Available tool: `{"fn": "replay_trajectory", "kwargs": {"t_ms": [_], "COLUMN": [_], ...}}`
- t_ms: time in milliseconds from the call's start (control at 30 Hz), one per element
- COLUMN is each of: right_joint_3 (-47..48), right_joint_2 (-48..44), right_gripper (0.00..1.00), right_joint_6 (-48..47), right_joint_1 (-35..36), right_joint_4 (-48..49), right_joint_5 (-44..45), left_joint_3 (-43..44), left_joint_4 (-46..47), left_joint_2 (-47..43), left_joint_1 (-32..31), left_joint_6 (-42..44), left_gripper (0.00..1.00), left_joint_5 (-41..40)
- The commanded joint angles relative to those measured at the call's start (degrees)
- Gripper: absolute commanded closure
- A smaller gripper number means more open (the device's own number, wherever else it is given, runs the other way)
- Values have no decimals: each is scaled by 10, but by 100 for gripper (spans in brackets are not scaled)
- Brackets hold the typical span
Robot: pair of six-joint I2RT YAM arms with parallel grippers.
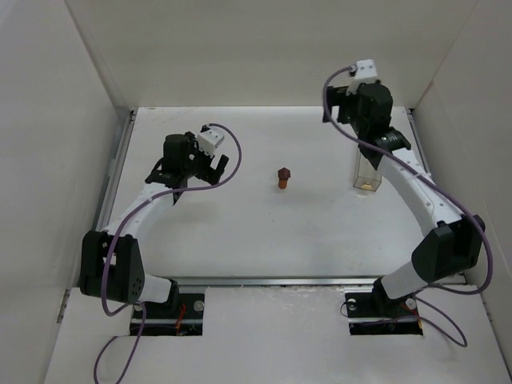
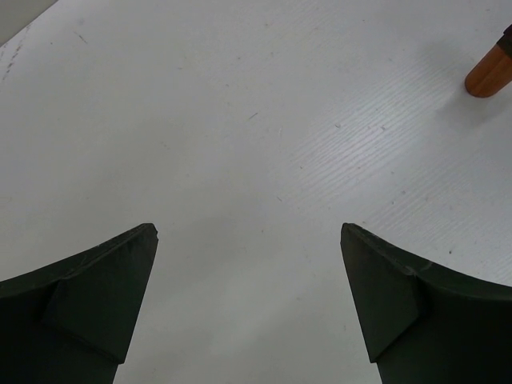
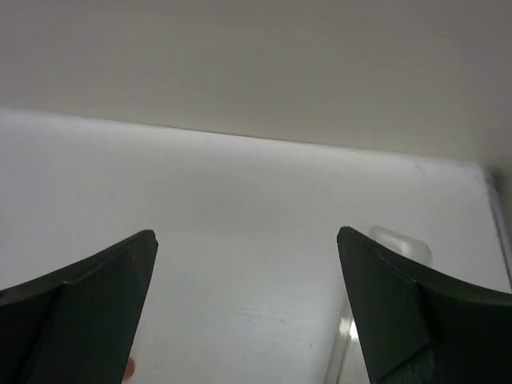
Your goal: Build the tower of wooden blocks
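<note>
Both arms reach forward. The black left gripper (image 2: 248,236) and black right gripper (image 3: 246,236) are spread wide, holding nothing.

White table top (image 1: 264,240), plain white walls (image 1: 264,48) on three sides, metal rail (image 1: 272,280) at near edge, even light

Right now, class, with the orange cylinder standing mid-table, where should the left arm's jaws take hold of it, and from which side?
Probably its curved side wall, low down, approaching level from the left. The orange cylinder stands upright with a dark brown block on top, so a top-down grip is blocked; the left gripper is open.
</note>
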Motion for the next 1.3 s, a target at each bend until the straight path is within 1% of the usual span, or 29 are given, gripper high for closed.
{"fn": "replay_trajectory", "kwargs": {"t_ms": [0,33,67,100,167,233,367,533,700,767,1267], "right_joint_3": [19,19,19,19,1,-6,11,11,46,58,45], "right_joint_2": [24,24,24,24,19,19,31,26,38,43,28], "right_gripper": [0,0,0,0,0,0,0,0,0,0,0], "right_joint_6": [257,366,415,448,464,464,459,459,459,464,469], "right_joint_1": [-43,-52,-63,-63,-63,-68,-68,-68,-68,-63,-58], "right_joint_4": [-88,-127,-205,-229,-241,-249,-290,-290,-321,-335,-329], "right_joint_5": [475,614,663,695,719,702,623,556,550,563,584], "left_joint_3": [-6,-6,-6,-12,-12,-12,-23,-28,-28,-28,-39], "left_joint_4": [40,40,40,46,46,52,57,62,62,62,68], "left_joint_2": [-33,-33,-33,-33,-33,-38,-38,-43,-43,-43,-49], "left_joint_1": [3,3,3,3,3,3,3,3,-2,-2,-2], "left_joint_6": [-7,-7,-7,-7,-7,-7,-12,-12,-12,-18,-18], "left_gripper": [2,0,0,0,0,0,0,0,0,0,0], "left_joint_5": [-8,-14,-14,-14,-14,-14,-14,-14,-14,-14,-8]}}
